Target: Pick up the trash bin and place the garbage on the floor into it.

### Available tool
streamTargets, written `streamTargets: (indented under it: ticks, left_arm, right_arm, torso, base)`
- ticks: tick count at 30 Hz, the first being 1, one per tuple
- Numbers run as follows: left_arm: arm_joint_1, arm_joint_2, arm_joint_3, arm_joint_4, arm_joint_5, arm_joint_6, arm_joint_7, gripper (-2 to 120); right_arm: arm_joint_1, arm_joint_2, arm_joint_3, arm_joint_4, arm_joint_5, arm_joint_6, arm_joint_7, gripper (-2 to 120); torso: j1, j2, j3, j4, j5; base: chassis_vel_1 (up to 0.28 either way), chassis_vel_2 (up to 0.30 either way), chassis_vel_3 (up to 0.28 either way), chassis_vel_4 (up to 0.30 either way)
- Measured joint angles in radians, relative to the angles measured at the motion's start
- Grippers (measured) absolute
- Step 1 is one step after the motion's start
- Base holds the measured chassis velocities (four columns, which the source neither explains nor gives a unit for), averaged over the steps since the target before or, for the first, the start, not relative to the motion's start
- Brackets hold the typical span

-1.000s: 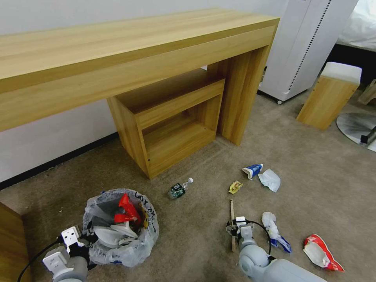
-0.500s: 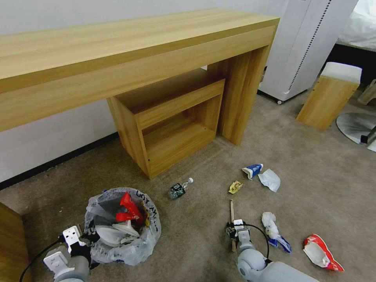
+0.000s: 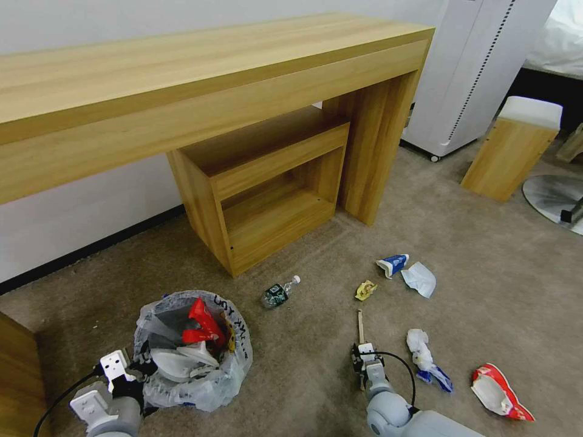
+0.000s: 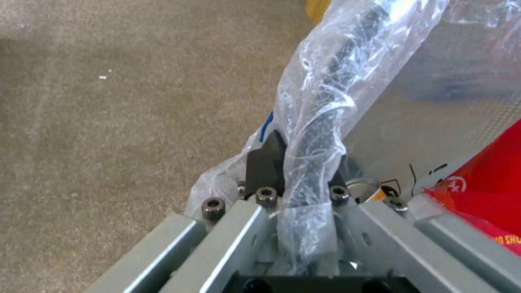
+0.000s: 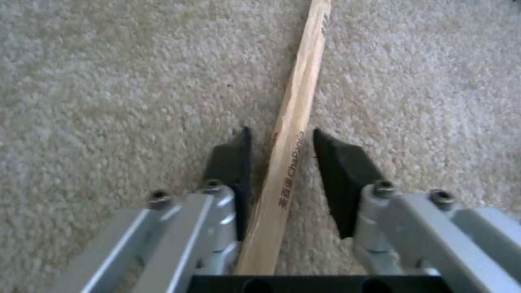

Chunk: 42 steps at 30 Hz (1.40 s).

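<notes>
lower left of my head view, the left end effector (image 3: 130, 371) has a white bracket, grey housing, black cable. bottom centre, the right end effector (image 3: 362, 357) sits on a rounded grey wrist. up close: black wedge fingertips (image 5: 336, 171), grey links, dark hex screws.

Wooden stick (image 5: 287, 162): dark print runs along its length; the Latin part reads "ChaPanda", with Chinese characters beside it, too small to make out.
Trash bin (image 3: 234, 325) bag: black hand-size lettering on the plastic along the rim in the head view; letters not legible.
Red wrapper (image 4: 483, 195) in the bin: small white circular mark with a cross-like sign, and a line of pale small print at its lower edge; neither readable.
Bottle (image 3: 276, 294): green label, text illegible.
</notes>
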Motion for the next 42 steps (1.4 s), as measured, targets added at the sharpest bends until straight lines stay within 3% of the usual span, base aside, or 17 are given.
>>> streamTargets:
  ticks: [11,16,19,27,30,33,39,42]
  left_arm:
    - [-0.001,-0.001,-0.001,0.0,0.001,-0.003,0.001,0]
    - [-0.004,-0.001,-0.002,0.004,0.001,-0.004,0.001,0]
    - [-0.009,0.002,-0.003,0.011,0.002,-0.004,0.001,0]
    - [-0.009,0.004,0.004,0.007,0.003,0.003,0.001,0]
    - [-0.004,0.005,0.011,-0.002,0.008,0.013,-0.001,0]
    - [0.001,0.006,0.015,-0.015,0.007,0.021,-0.004,0]
    - [0.011,0.008,0.016,-0.031,0.007,0.028,-0.006,0]
    - [0.014,0.005,0.015,-0.044,0.007,0.029,-0.006,0]
  right_arm:
    - [-0.007,-0.012,0.007,0.009,-0.033,0.041,-0.006,4]
    - [-0.015,-0.026,0.037,0.051,-0.037,0.074,-0.027,3]
    - [-0.024,-0.076,0.092,0.203,-0.04,0.143,-0.077,3]
    - [0.069,-0.132,0.119,0.463,-0.061,0.242,-0.194,3]
    - [0.211,-0.149,0.067,0.57,-0.065,0.327,-0.313,3]
    - [0.305,-0.147,-0.002,0.6,-0.066,0.392,-0.371,3]
    - [0.424,-0.128,-0.121,0.635,-0.059,0.45,-0.429,0]
    - [0.504,-0.109,-0.232,0.642,-0.078,0.467,-0.444,0]
  torso:
    - [0.0,0.0,0.0,-0.0003,-0.0002]
    - [0.0,0.0,0.0,-0.0003,-0.0003]
    - [0.0,0.0,0.0,-0.0003,-0.0004]
    - [0.0,0.0,0.0,-0.0001,-0.0003]
    - [0.0,0.0,0.0,0.0,-0.0005]
    - [0.0,0.0,0.0,0.0,-0.0005]
    - [0.0,0.0,0.0,-0.0001,-0.0003]
    - [0.0,0.0,0.0,-0.0002,-0.0005]
  base:
    - [0.0,0.0,0.0,0.0]
    - [0.0,0.0,0.0,0.0]
    - [0.0,0.0,0.0,0.0]
    - [0.0,0.0,0.0,0.0]
    - [0.0,0.0,0.0,0.0]
    - [0.0,0.0,0.0,0.0]
    - [0.0,0.0,0.0,0.0]
    - [0.0,0.0,0.0,0.0]
